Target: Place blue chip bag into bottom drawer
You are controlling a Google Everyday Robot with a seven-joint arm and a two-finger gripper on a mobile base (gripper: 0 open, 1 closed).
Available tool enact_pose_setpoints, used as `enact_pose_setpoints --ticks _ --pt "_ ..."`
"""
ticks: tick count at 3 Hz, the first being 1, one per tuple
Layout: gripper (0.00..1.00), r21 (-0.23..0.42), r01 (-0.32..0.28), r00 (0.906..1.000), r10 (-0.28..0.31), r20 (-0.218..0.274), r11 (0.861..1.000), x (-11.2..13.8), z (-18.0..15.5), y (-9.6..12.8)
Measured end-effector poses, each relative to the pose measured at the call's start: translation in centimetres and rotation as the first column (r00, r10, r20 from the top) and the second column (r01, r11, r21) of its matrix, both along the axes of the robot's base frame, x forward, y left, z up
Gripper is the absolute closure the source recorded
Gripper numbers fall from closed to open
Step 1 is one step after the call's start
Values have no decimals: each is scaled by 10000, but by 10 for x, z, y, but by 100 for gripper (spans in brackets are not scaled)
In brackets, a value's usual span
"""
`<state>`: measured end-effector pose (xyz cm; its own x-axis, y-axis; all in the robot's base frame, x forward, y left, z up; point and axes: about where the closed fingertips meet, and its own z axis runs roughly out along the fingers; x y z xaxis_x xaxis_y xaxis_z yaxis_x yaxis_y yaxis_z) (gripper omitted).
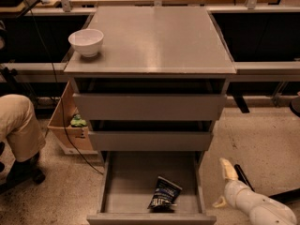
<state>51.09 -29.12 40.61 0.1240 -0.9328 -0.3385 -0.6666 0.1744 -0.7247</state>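
Note:
The blue chip bag (165, 192) lies on the floor of the bottom drawer (133, 182), near its front right, tilted against the front wall. The drawer is pulled out. My gripper (219, 183) is outside the drawer, to the right of its right wall and above the speckled floor. It is open and empty, with one pale finger pointing up and the other lower down. It is clear of the bag.
A white bowl (86, 41) stands on the cabinet top at the left. The two upper drawers (150, 108) are slightly open. A cardboard box (70, 128) and a person's leg (18, 125) are at the left. A black bar (243, 177) lies on the floor at the right.

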Motion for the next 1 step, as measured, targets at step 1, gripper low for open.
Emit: enact_pose_setpoints --ticks 1 --pt "0 -243 1098 9898 -1070 939 9937 -10 34 -56"
